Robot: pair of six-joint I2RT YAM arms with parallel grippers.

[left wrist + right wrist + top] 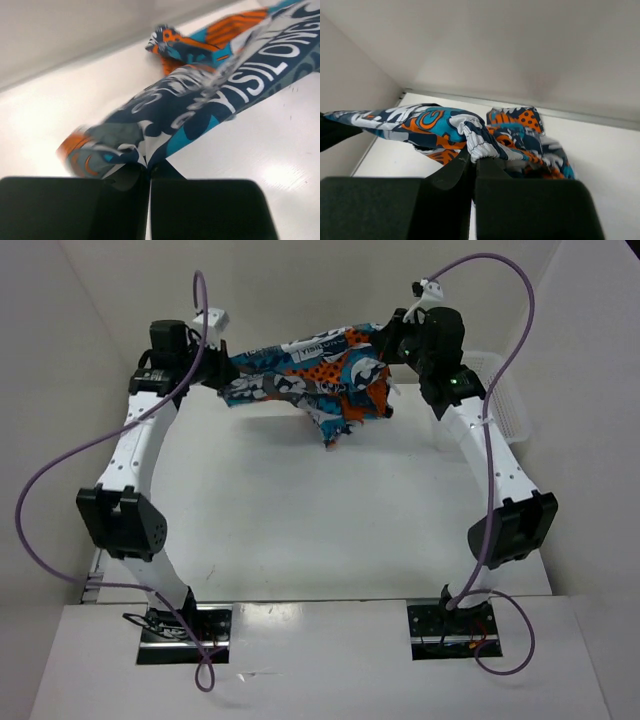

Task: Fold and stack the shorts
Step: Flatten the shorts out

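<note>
The shorts (310, 375) are thin, soft printed cloth, matt and finely woven, creasing and hanging limp. The table (300, 530) is a smooth white surface with a faint sheen. The arms (130, 445) have smooth white plastic shells and matt black joint housings, their cables (204, 310) are sheathed in smooth purple rubbery material, and the basket (505, 405) at the far right is white mesh plastic.

White table (300, 530) between plain white walls (300, 280), soft even light
</note>
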